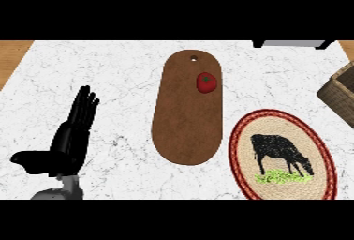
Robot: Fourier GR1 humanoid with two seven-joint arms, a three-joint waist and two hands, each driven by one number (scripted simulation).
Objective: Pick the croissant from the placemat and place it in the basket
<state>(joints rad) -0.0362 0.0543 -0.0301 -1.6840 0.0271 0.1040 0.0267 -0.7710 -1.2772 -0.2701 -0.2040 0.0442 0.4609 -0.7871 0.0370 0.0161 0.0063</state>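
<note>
An oval woven placemat (pixel 245 140) with a red rim and a black cow picture lies at the lower right of the white marble counter. No croissant shows on it or anywhere else in view. The corner of a brown wicker basket (pixel 341 93) juts in at the right edge. My left hand (pixel 69 136) stands at the lower left, fingers straight and pointing away, thumb out to the left, holding nothing. My right hand does not show.
A long brown wooden cutting board (pixel 188 117) lies in the middle of the counter, with a red tomato (pixel 207 82) on its far right part. A dark object (pixel 290 43) sits at the counter's far edge, top right.
</note>
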